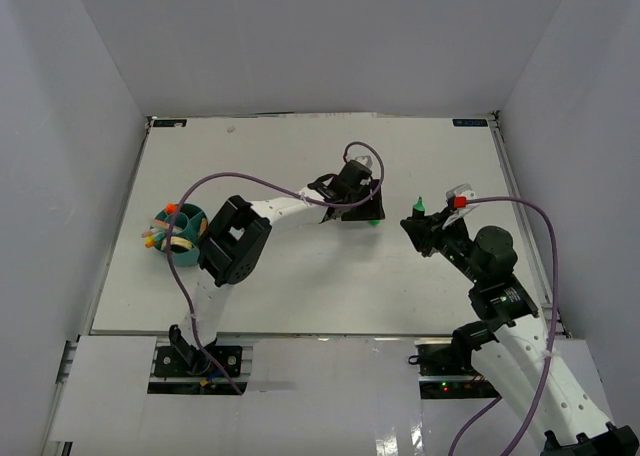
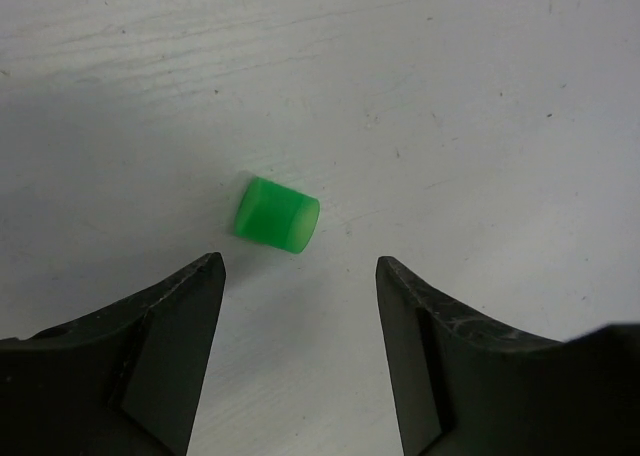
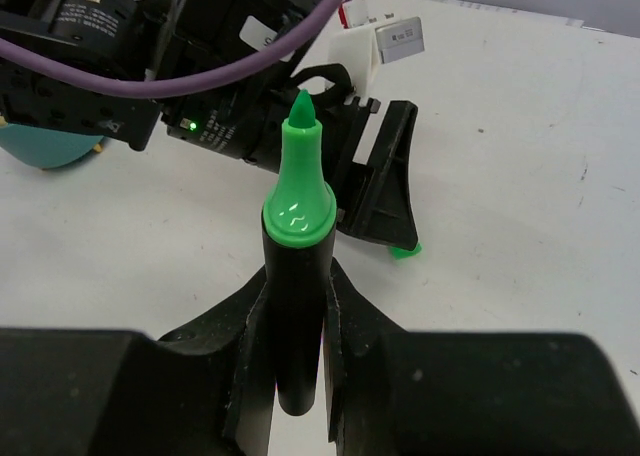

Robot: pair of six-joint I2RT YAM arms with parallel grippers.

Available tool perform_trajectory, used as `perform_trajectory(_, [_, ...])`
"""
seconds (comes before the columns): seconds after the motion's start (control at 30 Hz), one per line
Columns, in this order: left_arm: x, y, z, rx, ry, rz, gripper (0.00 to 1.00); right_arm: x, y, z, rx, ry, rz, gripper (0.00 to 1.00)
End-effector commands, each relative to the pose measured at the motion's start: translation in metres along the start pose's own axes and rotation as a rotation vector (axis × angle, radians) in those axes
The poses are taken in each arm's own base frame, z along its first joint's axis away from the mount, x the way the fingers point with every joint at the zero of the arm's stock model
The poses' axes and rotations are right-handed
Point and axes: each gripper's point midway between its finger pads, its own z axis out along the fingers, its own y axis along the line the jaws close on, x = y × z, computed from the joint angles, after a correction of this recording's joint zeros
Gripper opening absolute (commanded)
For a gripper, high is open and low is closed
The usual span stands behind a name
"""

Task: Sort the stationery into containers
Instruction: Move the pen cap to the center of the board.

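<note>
Tub (image 1: 193, 219) w/ pens (image 1: 152, 239), maybe band (image 1: 180, 244); L fingers (image 2: 160, 356) apart by cap (image 2: 277, 214), R fingers (image 3: 200, 346) grip marker (image 3: 297, 276).

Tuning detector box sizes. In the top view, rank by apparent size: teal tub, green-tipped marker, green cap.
1. teal tub, clearly largest.
2. green-tipped marker in the right gripper, seen nearly end-on; mostly its tip shows.
3. green cap, a sliver beside the left gripper.
2 and 3 look close; ranking unsure.
</note>
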Motion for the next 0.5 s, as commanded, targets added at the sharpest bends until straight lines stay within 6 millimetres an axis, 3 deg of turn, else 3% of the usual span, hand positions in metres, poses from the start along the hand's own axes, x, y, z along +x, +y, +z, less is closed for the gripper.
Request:
perform_trajectory(0.0, [-0.019,-0.003,0.0,-0.077,-0.083,-0.031,0.72,-0.004,0.0,-0.004,0.011,-0.026,0.008,0.08])
perform_trajectory(0.1, [-0.018,-0.007,0.007,-0.095,-0.1,-0.018,0.69,0.0,0.002,-0.006,0.0,-0.018,0.016,0.08])
perform_trajectory(0.47, [-0.007,0.017,0.032,-0.204,-0.116,-0.031,0.63,0.007,0.009,-0.016,-0.029,-0.036,0.031,0.08])
